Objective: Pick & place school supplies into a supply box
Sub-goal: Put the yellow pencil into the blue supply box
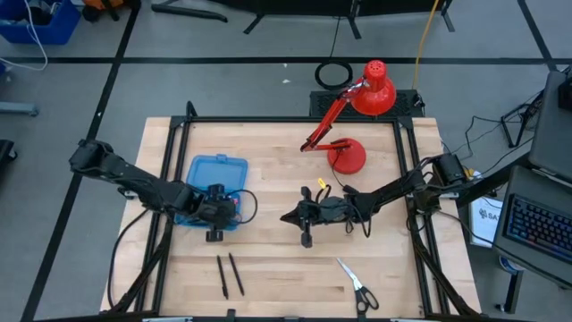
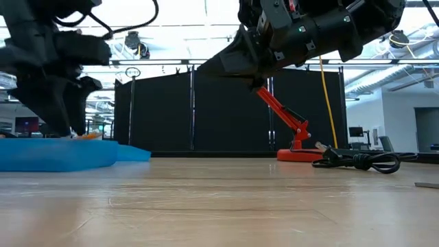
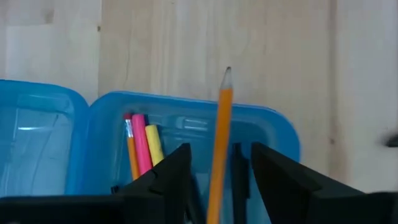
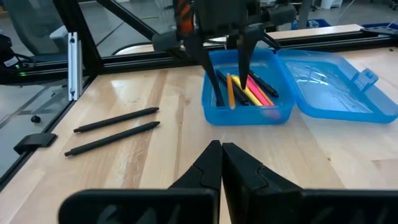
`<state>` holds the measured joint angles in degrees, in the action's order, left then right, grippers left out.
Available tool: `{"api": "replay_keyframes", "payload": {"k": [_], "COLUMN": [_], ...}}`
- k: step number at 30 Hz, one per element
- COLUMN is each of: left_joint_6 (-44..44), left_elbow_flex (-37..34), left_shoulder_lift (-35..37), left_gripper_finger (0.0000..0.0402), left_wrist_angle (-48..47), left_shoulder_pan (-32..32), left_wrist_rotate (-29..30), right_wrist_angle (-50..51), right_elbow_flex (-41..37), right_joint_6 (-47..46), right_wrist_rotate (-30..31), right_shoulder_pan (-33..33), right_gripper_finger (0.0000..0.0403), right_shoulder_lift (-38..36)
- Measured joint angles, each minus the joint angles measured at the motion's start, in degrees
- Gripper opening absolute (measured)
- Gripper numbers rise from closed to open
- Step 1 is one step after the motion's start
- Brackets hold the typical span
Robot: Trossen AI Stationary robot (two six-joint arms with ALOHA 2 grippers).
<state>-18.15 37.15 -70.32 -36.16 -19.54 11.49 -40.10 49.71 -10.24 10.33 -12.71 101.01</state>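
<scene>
The blue supply box (image 1: 207, 169) lies open near the table's left side, lid (image 4: 336, 87) flat beside the tray (image 4: 249, 115). In the tray lie an orange pencil, a pink marker (image 3: 140, 146) and a yellow one. My left gripper (image 4: 230, 87) points down into the tray, open, with another orange pencil (image 3: 221, 137) between its fingers. My right gripper (image 1: 288, 217) hovers shut over mid-table, holding nothing. Two black pens (image 1: 229, 274) and the scissors (image 1: 357, 284) lie flat near the near edge. My left gripper comes from above with its fingers (image 3: 168, 180) on either side of the orange pencil's shaft (image 3: 216, 174). The gap is wider than the pencil, and I cannot tell whether either finger touches it. The pencil's tip (image 3: 227, 74) reaches past the tray's wall.
A red desk lamp (image 1: 349, 154) stands at the far right, with a black cable (image 2: 357, 161) lying beside it. Bare wood lies between the box and the lamp, and around the two pens. Frame rails run along the table's left and right sides.
</scene>
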Motion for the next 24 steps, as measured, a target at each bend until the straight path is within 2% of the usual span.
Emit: {"api": "replay_keyframes", "payload": {"k": [6, 11, 15, 21, 24], "left_joint_6": [3.1, 5.4, 5.4, 4.6, 4.5], "left_elbow_flex": [0.0, 0.0, 0.0, 0.0, 0.0], "left_shoulder_lift": [-2.6, -4.7, -5.5, -4.9, -4.9], "left_gripper_finger": [0.0169, 0.0147, 0.0108, 0.0022, 0.0023], "left_wrist_angle": [2.6, 4.9, 3.7, 0.8, -2.4], "left_shoulder_pan": [1.7, 3.1, 4.0, 4.0, 4.0], "left_wrist_rotate": [-2.5, -5.1, -5.6, -5.7, -5.6], "right_wrist_angle": [0.0, 0.1, 0.0, 0.1, 0.1], "right_elbow_flex": [0.0, 0.0, 0.0, 0.0, 0.0], "right_joint_6": [0.0, 0.2, 0.4, 0.4, 0.4], "right_wrist_rotate": [-0.1, 0.0, 0.0, 0.1, 0.1], "right_shoulder_pan": [0.0, 0.0, 0.0, 0.0, 0.0], "right_gripper_finger": [0.0001, 0.0001, 0.0001, 0.0001, 0.0001], "right_shoulder_lift": [0.0, 0.0, 0.0, 0.0, 0.0]}}
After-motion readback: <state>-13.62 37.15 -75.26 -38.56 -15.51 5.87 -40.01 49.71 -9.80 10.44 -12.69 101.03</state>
